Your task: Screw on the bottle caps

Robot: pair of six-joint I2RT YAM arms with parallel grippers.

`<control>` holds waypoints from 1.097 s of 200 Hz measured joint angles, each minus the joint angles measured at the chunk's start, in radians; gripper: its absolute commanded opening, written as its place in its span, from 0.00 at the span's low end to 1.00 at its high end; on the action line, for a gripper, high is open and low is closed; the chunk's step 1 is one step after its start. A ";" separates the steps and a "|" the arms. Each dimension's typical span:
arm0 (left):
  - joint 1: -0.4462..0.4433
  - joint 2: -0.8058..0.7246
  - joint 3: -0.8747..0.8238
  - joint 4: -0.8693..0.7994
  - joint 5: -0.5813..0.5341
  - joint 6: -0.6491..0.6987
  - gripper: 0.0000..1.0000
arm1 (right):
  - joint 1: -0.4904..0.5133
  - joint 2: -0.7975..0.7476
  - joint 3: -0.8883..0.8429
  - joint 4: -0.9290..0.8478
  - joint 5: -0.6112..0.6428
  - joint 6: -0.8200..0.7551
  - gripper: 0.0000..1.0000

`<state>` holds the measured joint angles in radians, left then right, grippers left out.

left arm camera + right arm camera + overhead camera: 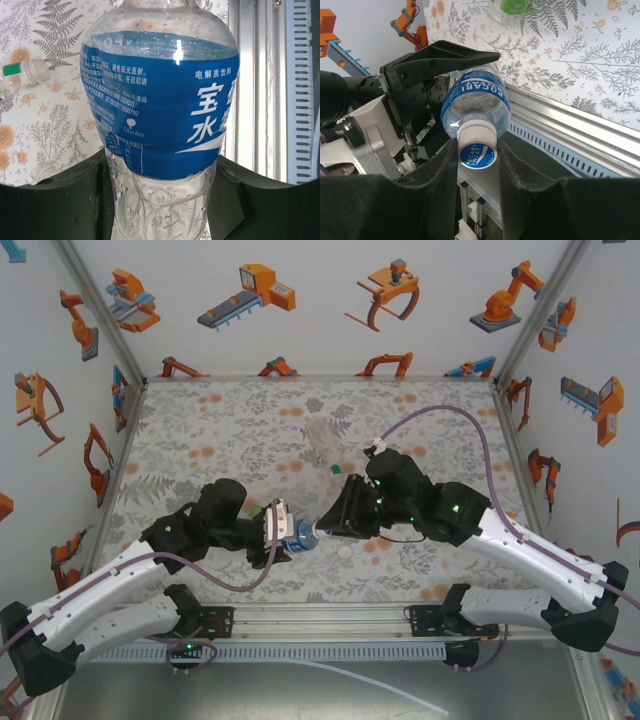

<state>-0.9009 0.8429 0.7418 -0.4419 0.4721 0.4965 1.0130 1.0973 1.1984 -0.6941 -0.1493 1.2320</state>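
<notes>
Nearby, green-capped bottle (35,71) on table (50,130).

Floral tablecloth (200,430), robot-print walls (320,335)

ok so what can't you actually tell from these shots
- Right wrist view: whether the cap is screwed fully home; the right hand covers its sides.
- Left wrist view: neck of the blue-label bottle, cut by the top edge.
- Top view: whether the colourless bottle is capped; too small, faint.

The left arm (110,585) and right arm (540,560) wore white shells low down and black housings farther out, dotted with green lights (455,508). A purple cable (435,408) trailed along each.
</notes>
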 measured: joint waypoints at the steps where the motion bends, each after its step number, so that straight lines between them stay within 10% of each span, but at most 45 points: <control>1: 0.000 0.000 0.000 0.000 0.000 0.000 0.00 | 0.000 0.000 0.000 0.001 -0.001 0.001 0.18; 63: -0.004 0.005 0.000 0.052 0.004 0.011 0.00 | -0.006 -0.003 0.032 -0.026 0.033 -0.105 0.67; 128: -0.008 0.008 0.000 0.067 0.035 0.011 0.00 | -0.011 -0.089 0.091 -0.003 0.071 -0.643 0.60; 219: -0.008 0.048 0.037 0.034 0.137 -0.014 0.00 | -0.008 -0.085 0.091 0.016 -0.341 -1.624 0.50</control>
<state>-0.9085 0.8906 0.7784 -0.4084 0.6090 0.4824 1.0046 1.0126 1.2896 -0.6785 -0.4900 -0.3916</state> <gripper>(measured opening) 0.564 0.530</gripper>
